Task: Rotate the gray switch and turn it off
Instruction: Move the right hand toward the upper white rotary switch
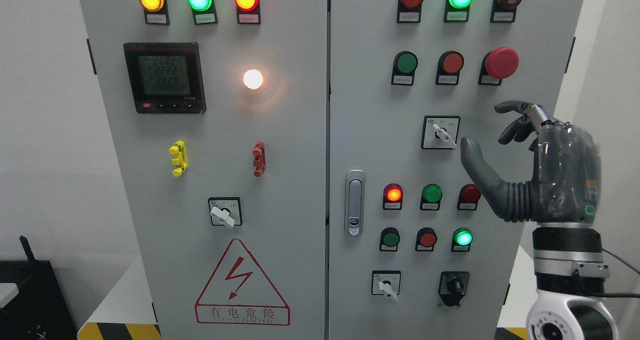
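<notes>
Right robot hand (520, 150), fingers spread and empty, raised just right of the pale-gray-levered rotary switch on its black-framed square plate (440, 132), upper right cabinet door. Risk: thumb slipping off the slim lever, or brushing the red mushroom-head stop button (501, 62) above.

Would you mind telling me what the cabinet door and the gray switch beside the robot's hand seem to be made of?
The cabinet door looks like painted sheet metal: flat, uniform matte gray with a soft sheen around the lamps. The gray switch appears to be moulded plastic, with a pale, smooth lever on a dark-framed plate, though this view cannot confirm it. The right hand hangs open beside it.
</notes>
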Available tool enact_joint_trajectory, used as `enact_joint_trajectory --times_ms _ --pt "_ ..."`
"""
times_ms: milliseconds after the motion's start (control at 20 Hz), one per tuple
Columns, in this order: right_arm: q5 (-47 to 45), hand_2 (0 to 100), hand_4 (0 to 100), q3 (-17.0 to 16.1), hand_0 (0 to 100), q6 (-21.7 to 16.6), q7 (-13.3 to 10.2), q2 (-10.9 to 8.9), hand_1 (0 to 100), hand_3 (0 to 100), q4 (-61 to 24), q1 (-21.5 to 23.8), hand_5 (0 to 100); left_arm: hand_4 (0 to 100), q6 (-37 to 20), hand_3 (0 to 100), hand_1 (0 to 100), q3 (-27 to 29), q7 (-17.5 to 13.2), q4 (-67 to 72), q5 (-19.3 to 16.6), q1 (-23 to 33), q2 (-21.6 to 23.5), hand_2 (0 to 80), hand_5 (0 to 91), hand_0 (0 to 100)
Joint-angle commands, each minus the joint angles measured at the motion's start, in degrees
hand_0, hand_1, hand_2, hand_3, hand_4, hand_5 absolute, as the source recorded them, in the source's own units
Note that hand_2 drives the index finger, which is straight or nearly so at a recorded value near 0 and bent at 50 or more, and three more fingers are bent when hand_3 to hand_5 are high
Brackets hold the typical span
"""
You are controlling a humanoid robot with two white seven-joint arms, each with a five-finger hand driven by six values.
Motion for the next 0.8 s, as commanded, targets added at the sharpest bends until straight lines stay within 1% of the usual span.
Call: enact_joint_trajectory --times_ms 0,150,250,400,750 --pt "0.2 53 88 3.1 8 2.0 0.4 0.4 26 84 1.6 0.1 100 0 0.0 0 39 -0.1 0.0 0.8 0.0 0.0 0.0 0.0 0.0 12" --pt "0.2 54 90 4.3 6 4.8 0.7 0.31 27 85 2.3 -0.3 100 0 0.0 0 39 -0.1 0.0 0.8 0.0 0.0 0.0 0.0 0.0 12" --pt "0.4 54 91 5.2 5 6.1 0.7 0.31 28 86 2.4 -0.4 100 0 0.0 0 39 -0.1 0.0 0.8 0.0 0.0 0.0 0.0 0.0 12" --pt "0.9 54 91 5.9 5 10.0 0.7 0.31 31 86 3.1 -1.6 100 0 0.0 0 39 -0.1 0.0 0.8 0.0 0.0 0.0 0.0 0.0 12" --pt "1.9 54 91 6.0 1 10.8 1.3 0.31 36 86 4.4 -3.2 100 0 0.0 0 39 -0.1 0.0 0.8 0.0 0.0 0.0 0.0 0.0 12"
